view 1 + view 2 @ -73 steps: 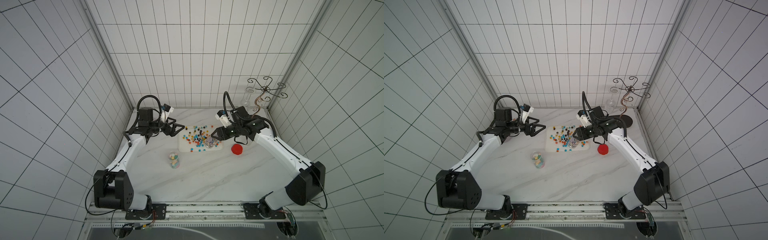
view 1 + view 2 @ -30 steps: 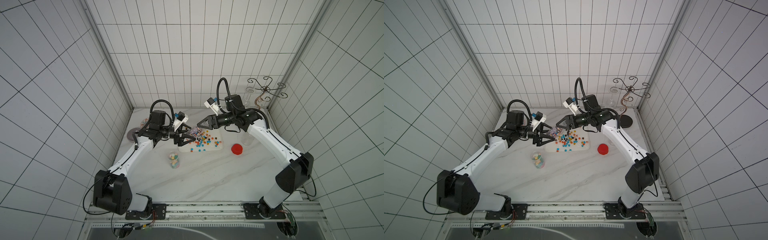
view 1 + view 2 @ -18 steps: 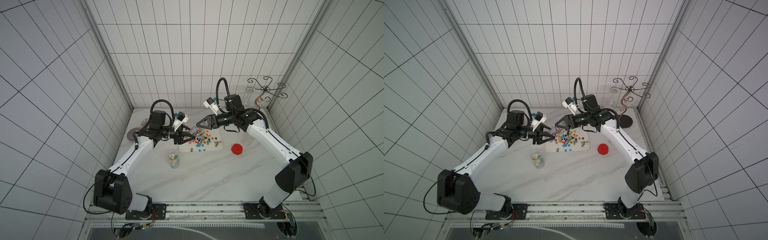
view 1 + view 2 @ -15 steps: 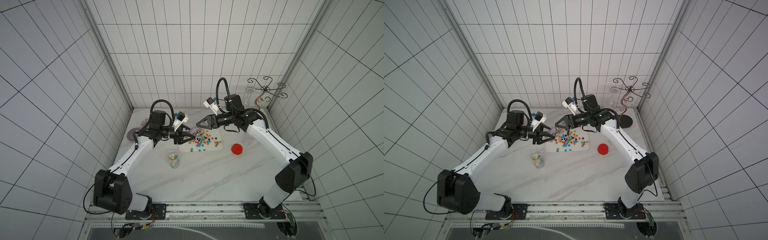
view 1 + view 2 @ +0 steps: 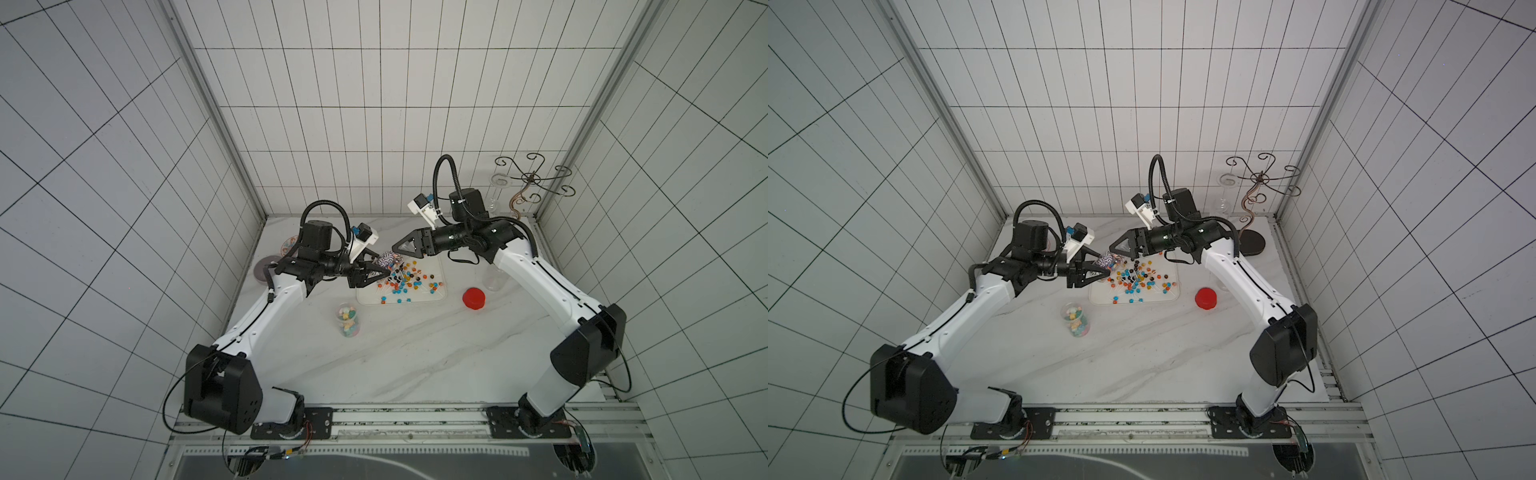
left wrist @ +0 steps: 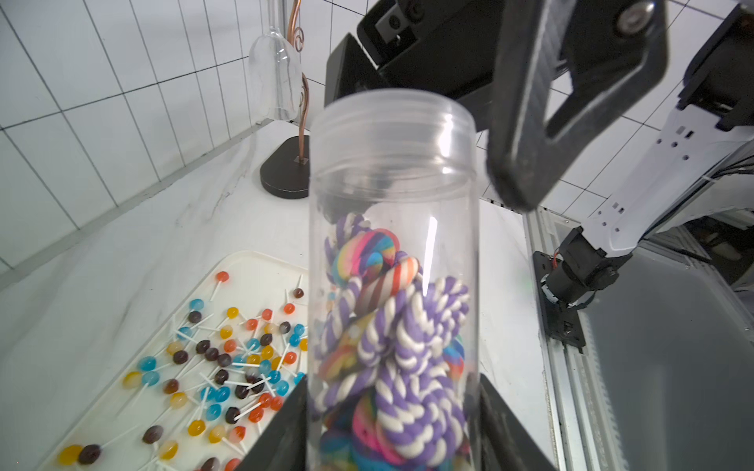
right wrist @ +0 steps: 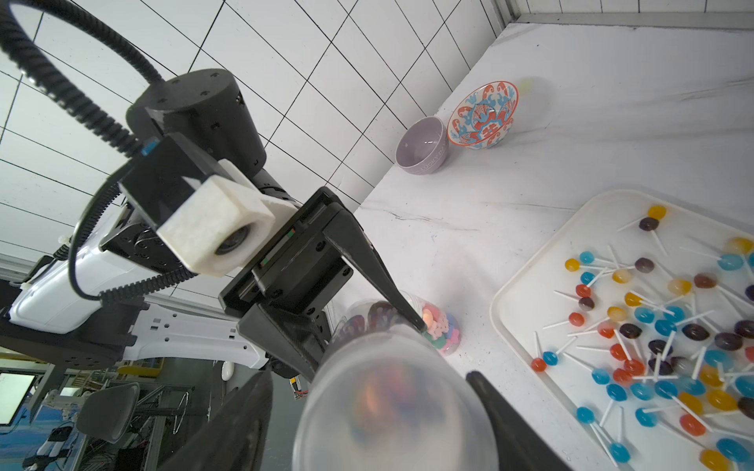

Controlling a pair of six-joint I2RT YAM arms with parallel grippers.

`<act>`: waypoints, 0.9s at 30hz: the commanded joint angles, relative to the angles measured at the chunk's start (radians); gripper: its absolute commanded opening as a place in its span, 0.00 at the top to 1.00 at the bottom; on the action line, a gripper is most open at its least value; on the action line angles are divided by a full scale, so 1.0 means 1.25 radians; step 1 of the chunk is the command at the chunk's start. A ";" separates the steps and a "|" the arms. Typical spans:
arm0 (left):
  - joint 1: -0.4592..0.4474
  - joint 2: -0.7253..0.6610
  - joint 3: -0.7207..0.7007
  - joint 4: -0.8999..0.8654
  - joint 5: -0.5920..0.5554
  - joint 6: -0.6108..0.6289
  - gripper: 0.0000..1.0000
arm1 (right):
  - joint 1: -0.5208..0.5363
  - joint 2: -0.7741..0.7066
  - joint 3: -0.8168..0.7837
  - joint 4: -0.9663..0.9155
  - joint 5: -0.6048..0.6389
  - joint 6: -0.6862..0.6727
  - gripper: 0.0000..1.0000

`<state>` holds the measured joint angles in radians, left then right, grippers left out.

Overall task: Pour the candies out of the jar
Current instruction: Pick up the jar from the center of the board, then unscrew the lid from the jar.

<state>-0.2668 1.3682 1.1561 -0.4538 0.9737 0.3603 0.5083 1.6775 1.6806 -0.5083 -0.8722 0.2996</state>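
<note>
Both top views: jar pinched by left gripper, held raised over left end of tray. Right gripper positioned at jar's other end. Both arms stretched inward above marble table, tiled walls around.
Left wrist: swirl candies packed in jar, mouth capped.
Right wrist: right jaws spread, flanking jar.

Clear plastic jar, lid on and mouth closed, is clamped at its base end by the left gripper. It is held in the air above the left part of a white tray. Candies inside are purple-white twisted ropes and rainbow swirls, packed toward the base; only a short stretch below the mouth is empty. Small ball lollipops on white sticks (red, blue, yellow, brown) are scattered on the tray.
</note>
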 commanded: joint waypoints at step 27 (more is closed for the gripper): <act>-0.214 -0.140 -0.035 -0.065 -0.564 0.192 0.50 | -0.111 -0.038 -0.152 -0.056 -0.213 -0.027 0.19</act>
<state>-0.5293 1.2034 1.1061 -0.5594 0.2684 0.5854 0.3435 1.5982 1.5135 -0.5510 -1.1240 0.3012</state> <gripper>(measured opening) 0.531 0.815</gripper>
